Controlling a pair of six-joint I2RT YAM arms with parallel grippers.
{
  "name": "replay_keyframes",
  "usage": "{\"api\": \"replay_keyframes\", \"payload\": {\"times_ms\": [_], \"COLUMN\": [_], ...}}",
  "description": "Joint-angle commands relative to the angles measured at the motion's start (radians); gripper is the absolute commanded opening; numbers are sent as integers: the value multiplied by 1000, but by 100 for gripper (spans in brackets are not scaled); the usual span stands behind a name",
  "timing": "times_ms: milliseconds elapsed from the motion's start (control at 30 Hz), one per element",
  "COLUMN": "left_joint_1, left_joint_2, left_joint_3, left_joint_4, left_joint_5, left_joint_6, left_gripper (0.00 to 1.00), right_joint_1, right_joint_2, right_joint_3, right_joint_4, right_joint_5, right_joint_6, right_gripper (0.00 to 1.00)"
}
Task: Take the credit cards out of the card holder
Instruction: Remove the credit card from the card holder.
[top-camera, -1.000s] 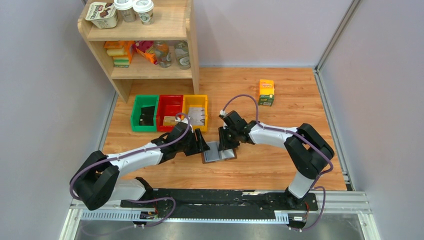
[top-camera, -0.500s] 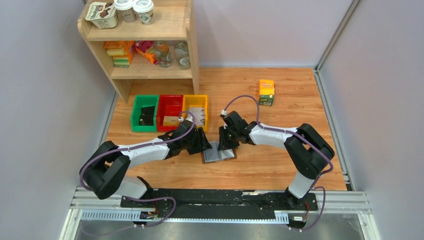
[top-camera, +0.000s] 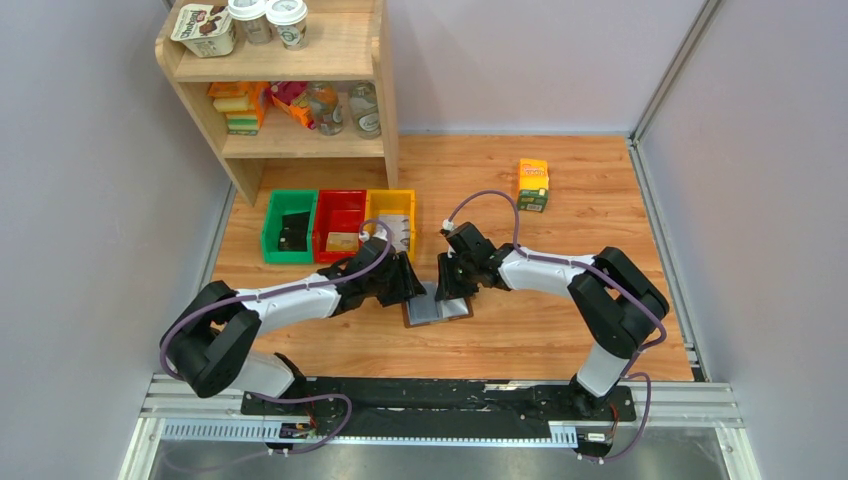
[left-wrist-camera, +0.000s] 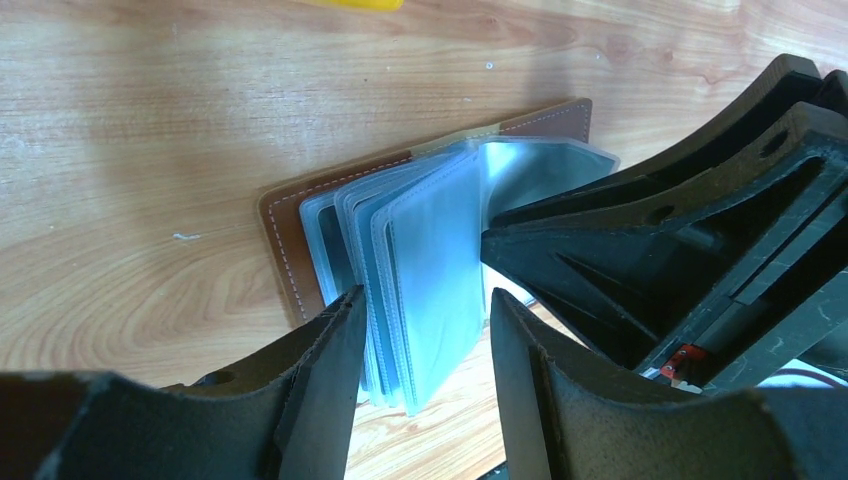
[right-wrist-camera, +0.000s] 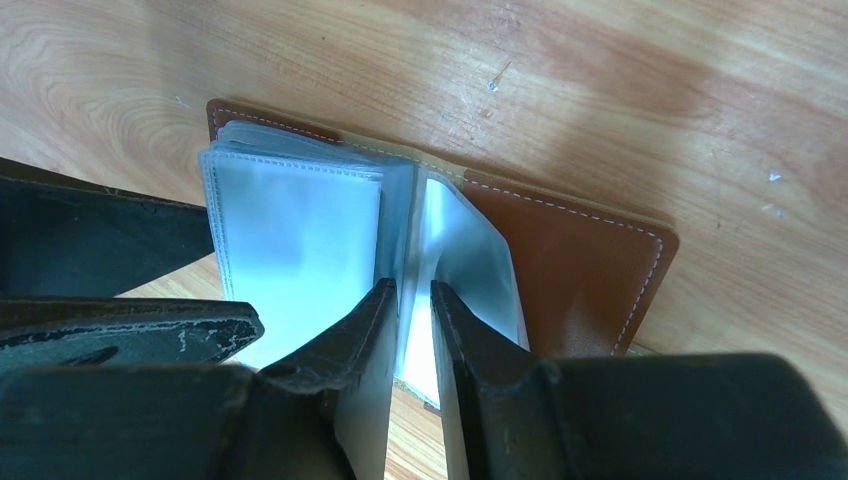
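The brown holder (top-camera: 437, 308) lies open, cover down, on the wooden table (top-camera: 560, 330), with both of your arms bent in over it. The yellow bin (top-camera: 391, 200) stands just beyond the holder, with the red bin (top-camera: 340, 205) and green bin (top-camera: 290, 205) in a row to that bin's left.

Your left gripper (top-camera: 410, 287) reaches the holder from its left side. In the left wrist view, the left gripper (left-wrist-camera: 423, 295) has its jaws apart and straddles a fanned sheaf of pale sleeves (left-wrist-camera: 430, 260) standing up off the holder's cover (left-wrist-camera: 285, 250). A dark patch (left-wrist-camera: 330, 245) shows through the sleeve nearest that cover; you cannot tell whether it is one of the cards.

Your right gripper (top-camera: 452, 287) comes down on the holder from its far right. In the right wrist view, the right gripper (right-wrist-camera: 410, 288) has its jaws drawn almost together at the holder's spine. Pale sleeve shows in the narrow slot between them, but you cannot tell whether they pinch it. The sleeves (right-wrist-camera: 290, 250) rise to one side of that slot and a pale sleeve lies over part of the cover on the other.

An orange-green carton (top-camera: 532, 185) stands well beyond the holder, to its right. A wooden shelf (top-camera: 300, 145) stands beyond the holder, behind the bins.
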Motion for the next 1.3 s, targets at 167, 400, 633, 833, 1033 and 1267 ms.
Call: {"api": "replay_keyframes", "payload": {"times_ms": [167,400,633,833,1033,1267], "left_joint_1": [-22,-23,-23,-23,-23,-23], "left_joint_2": [-6,-76,-106,-24,20,65], "left_joint_3": [41,10,42,54,59,68], "left_joint_4": [67,21,-39,-9,3,1], "left_joint_5": [29,-16,-44,-19,-25,-17], "left_joint_6": [-33,-42,-24,-25,-28,-24], "left_gripper": [54,51,54,54,54,54], "right_joint_1": [10,10,10,10,10,10], "right_joint_2": [25,18,15,12,13,10], "right_joint_3": [-43,-49,-52,-55,-57,-57], "right_joint_4": [12,18,20,23,23,24], "right_joint_5": [19,16,19,19,18,18], "right_joint_6": [0,0,0,0,0,0], "right_gripper": [27,28,28,28,28,28]}}
